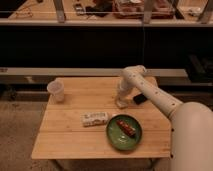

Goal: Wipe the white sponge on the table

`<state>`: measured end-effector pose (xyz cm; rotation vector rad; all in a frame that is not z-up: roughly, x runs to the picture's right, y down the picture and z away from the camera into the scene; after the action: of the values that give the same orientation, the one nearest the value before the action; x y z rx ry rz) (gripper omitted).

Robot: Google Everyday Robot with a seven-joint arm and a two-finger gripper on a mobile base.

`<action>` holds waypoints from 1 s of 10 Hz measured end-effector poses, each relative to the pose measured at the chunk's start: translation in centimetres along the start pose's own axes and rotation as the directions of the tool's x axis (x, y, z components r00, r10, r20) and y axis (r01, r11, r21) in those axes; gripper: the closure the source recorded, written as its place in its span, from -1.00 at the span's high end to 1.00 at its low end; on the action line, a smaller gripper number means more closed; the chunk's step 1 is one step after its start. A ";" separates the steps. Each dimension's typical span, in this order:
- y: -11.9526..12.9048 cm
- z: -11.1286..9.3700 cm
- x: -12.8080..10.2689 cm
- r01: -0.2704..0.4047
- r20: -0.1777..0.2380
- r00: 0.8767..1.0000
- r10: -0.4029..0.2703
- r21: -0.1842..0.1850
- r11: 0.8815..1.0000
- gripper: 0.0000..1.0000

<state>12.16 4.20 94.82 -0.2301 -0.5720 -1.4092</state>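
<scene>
A: Where is the tool?
B: Tool [121,101] down at the white sponge [121,105], right-centre of the worktop [75,140], near a black block [140,99].
A: Grip state?
B: Cannot tell whether closed or open.

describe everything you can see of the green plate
The green plate is round, shallow and dark green, lying flat near the front right of the wooden table. A reddish-brown oblong item lies across it. A white bar sits just beside it. The gripper hangs low over the table behind it, not touching it.
</scene>
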 end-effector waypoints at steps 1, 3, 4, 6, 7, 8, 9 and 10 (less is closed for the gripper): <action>1.1 -0.7 0.9 -0.028 -0.030 0.999 0.028 -0.013 1.000 -1.00; 2.0 -0.8 2.9 -0.067 -0.070 0.995 0.065 -0.030 0.997 -1.00; 1.9 -0.5 3.8 -0.074 -0.079 0.994 0.071 -0.036 0.997 -1.00; 0.9 1.1 6.0 -0.086 -0.090 0.993 0.082 -0.048 0.995 -1.00; 0.4 1.7 7.1 -0.092 -0.098 0.991 0.087 -0.053 0.994 -1.00; 0.0 2.0 7.9 -0.092 -0.104 0.991 0.086 -0.053 0.994 -1.00; -0.9 2.1 8.6 -0.084 -0.108 0.991 0.078 -0.045 0.995 -1.00; -2.7 2.3 9.1 -0.058 -0.108 0.993 0.054 -0.029 0.998 -1.00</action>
<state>9.50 -2.98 100.90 -0.1937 -0.4517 -1.3681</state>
